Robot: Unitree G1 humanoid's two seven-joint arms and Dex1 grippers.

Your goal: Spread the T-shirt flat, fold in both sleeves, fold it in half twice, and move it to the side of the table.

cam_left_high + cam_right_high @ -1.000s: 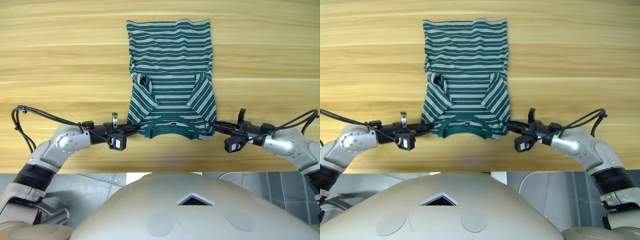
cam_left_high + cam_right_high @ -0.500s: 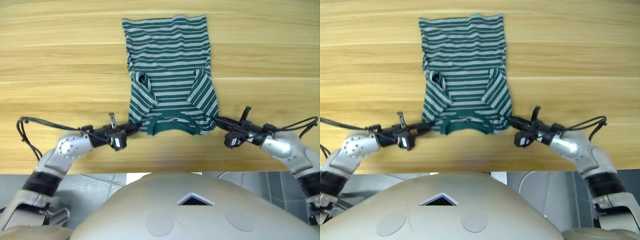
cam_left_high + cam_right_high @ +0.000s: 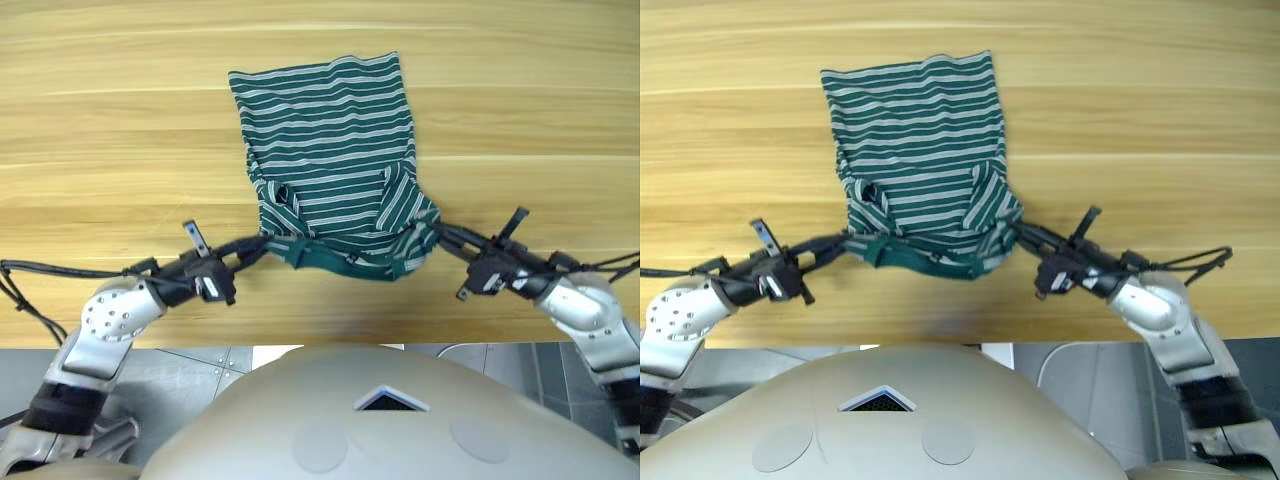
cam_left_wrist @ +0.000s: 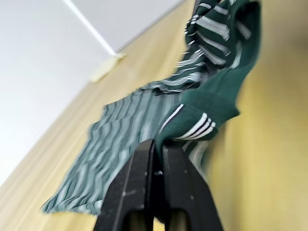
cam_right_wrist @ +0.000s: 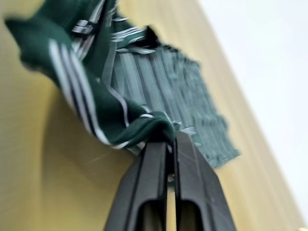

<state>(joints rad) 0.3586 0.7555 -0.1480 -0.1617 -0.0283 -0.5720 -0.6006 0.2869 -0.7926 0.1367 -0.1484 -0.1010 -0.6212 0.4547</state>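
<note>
Looking down from my head, I saw the striped T-shirt (image 3: pixel 322 130) on the table (image 3: pixel 110 130), sleeves folded in, its collar end lifted between my claws: left gripper (image 3: pixel 262 243) at one shoulder corner, right gripper (image 3: pixel 438 232) at the other. At my left wrist, the fingers (image 4: pixel 137 192) pinched bunched cloth, the rest stretching away ahead. At my right wrist, likewise — clamped on the other corner.

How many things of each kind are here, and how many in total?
Green-and-white striped T-shirt: 1
Black two-finger grippers: 2 (left gripper, right gripper, both shut on the T-shirt)
Light wooden table: 1
Total: 4
</note>
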